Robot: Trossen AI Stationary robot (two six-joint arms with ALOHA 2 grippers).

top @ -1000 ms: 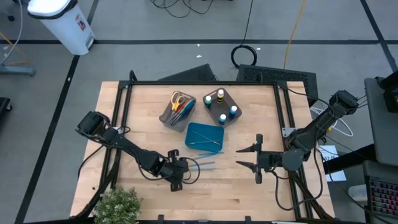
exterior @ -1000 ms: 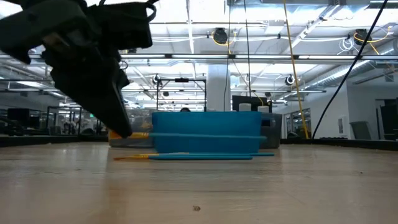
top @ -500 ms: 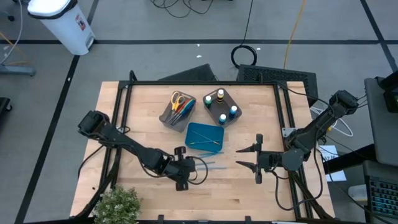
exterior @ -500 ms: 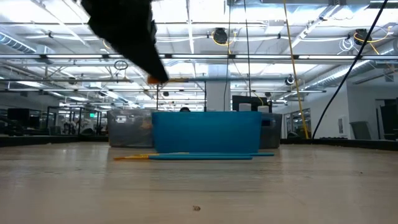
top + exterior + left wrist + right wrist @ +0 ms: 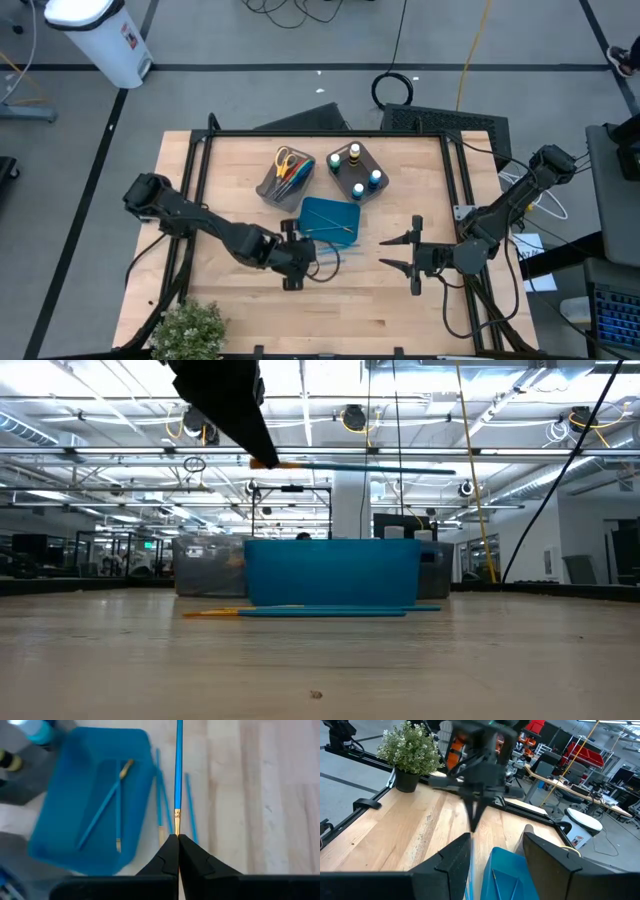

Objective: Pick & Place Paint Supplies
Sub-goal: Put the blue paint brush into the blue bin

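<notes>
The left gripper (image 5: pixel 178 838) held a thin blue brush (image 5: pixel 177 770) pinched tight, lifted at seven o'clock of the teal tray (image 5: pixel 327 219). I judged the carrying step was in hand; next it needed lowering into the tray (two brushes lay inside already). The right gripper (image 5: pixel 412 254) waited half-open at three o'clock, holding nothing.

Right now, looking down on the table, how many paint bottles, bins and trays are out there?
Paint bottles: 4, all standing in one bin
Grey-brown bins: 2
Teal tray: 1
Total: 7
</notes>
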